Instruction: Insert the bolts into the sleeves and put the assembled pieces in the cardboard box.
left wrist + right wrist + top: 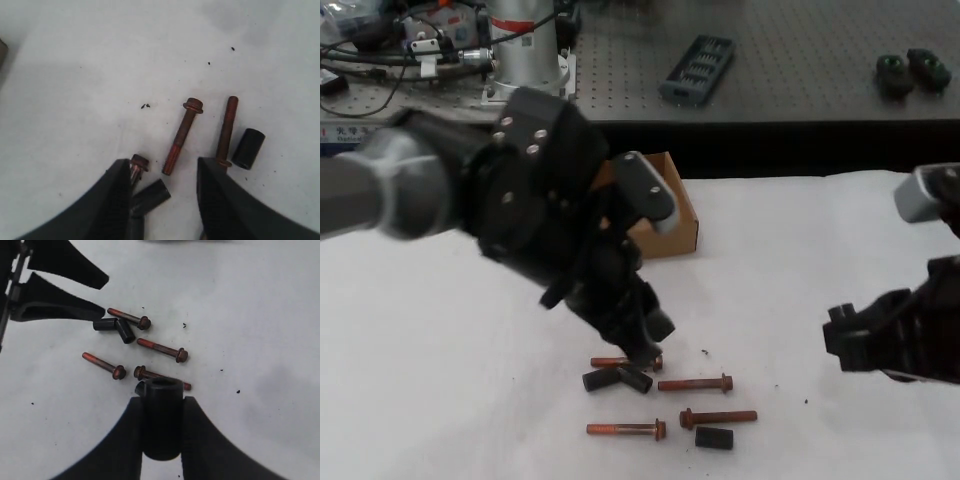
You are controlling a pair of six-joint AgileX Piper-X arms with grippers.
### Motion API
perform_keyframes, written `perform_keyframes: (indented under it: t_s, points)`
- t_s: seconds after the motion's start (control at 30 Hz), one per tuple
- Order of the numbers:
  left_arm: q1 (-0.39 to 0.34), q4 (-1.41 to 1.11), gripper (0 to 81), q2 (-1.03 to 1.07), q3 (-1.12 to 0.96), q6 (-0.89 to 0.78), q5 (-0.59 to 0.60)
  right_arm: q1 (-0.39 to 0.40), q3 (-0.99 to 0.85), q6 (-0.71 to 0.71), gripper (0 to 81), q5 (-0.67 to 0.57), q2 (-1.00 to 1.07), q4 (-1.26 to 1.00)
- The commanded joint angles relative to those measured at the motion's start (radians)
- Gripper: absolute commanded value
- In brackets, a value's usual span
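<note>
White sheet [790,260] over the bench, dark perforated table [800,60] behind, tangled cables [370,50], dark tray [697,68]

4 bolts [695,383], 3 sleeves [714,437] on white cloth [440,380] — cardboard box [677,228] behind

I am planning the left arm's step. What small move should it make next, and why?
Probably lower the left gripper and close on the bolt lying between its open fingers, because the right gripper holds a sleeve ready for it.

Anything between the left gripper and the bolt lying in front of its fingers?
Nothing visible. The bolt lies bare on the cloth, in line with the open left gripper. A second bolt and a third bolt lie beside its fingers.
</note>
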Motion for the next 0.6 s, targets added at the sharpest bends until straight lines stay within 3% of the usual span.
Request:
perform_keyframes:
  t_s: [0.0, 0.27, 0.57]
  points:
    - [-0.013, 0.056, 31.5, 0.052, -0.067, 0.038, 0.011, 0.002, -0.002, 0.001, 7.0, -0.01, -0.008, 0.002]
    - [-0.08, 0.182, 31.5, 0.153, -0.147, 0.202, -0.121, 0.002, 0.01, -0.001, 7.0, -0.01, -0.018, -0.006]
    - [-0.126, 0.182, 31.5, 0.228, -0.157, 0.21, -0.187, 0.002, 0.01, -0.001, 7.0, -0.025, -0.018, -0.006]
